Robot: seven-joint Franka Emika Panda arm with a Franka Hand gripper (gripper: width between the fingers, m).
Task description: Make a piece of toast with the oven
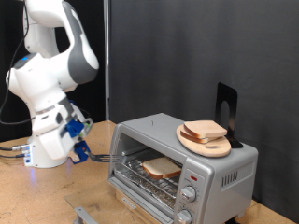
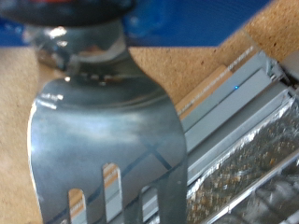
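The gripper [image 1: 86, 149] carries a metal fork [image 2: 107, 140] beside the oven [image 1: 182, 168]; its fingers' opening I cannot tell. The piece of toast [image 1: 161, 167] on the rack looks light and crumbly, best lifted from underneath.

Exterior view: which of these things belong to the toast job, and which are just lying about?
For the job:
- oven, door open
- slice of bread on its rack
- gripper, beside the open door
- metal fork at the gripper

Lying about:
- wooden board on top of the oven
- more bread on that board
- black stand behind it
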